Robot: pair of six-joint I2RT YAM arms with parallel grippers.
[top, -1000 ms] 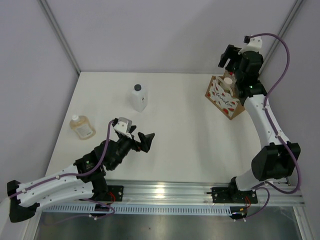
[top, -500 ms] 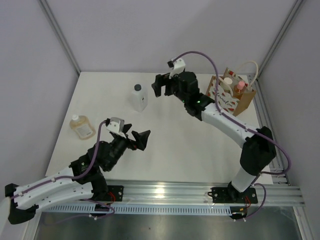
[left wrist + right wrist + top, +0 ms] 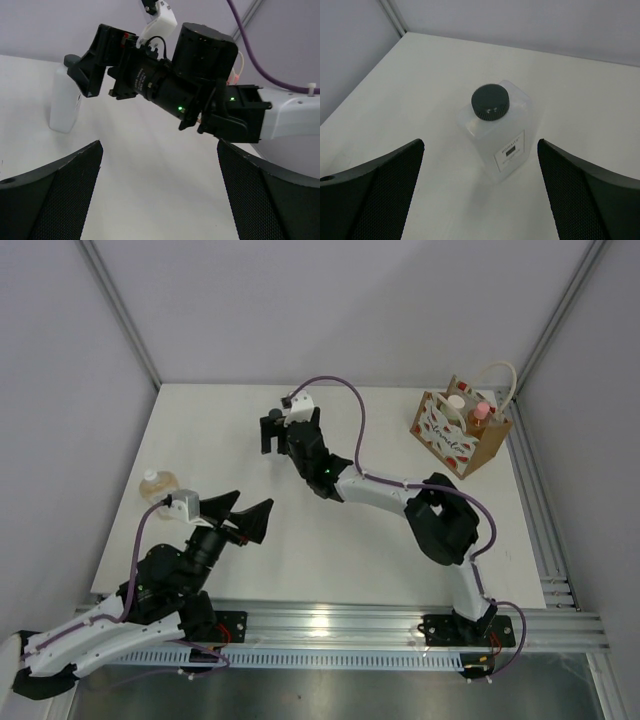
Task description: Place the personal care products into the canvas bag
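The white bottle with a black cap (image 3: 497, 135) stands upright on the table, a little beyond my right gripper (image 3: 481, 145), which is open and empty. From above, the right gripper (image 3: 272, 432) hangs over that bottle and hides it. In the left wrist view the bottle (image 3: 64, 100) stands beside the right gripper's fingers (image 3: 92, 62). The amber flask (image 3: 158, 483) lies at the left, partly behind my left wrist. My left gripper (image 3: 252, 508) is open over bare table, nothing between its jaws. The canvas bag (image 3: 447, 438) stands at the back right, holding the beige cylinder (image 3: 456, 405) and the orange bottle (image 3: 480, 416).
The right arm (image 3: 380, 485) stretches across the middle of the table from its base to the back left. Grey walls close the table at the back and both sides. The bag's white rope handle (image 3: 500, 375) loops above its far rim.
My right arm swung from the bag at the back right across to the white bottle, its jaws opening wide. The left arm drew back toward the near left.
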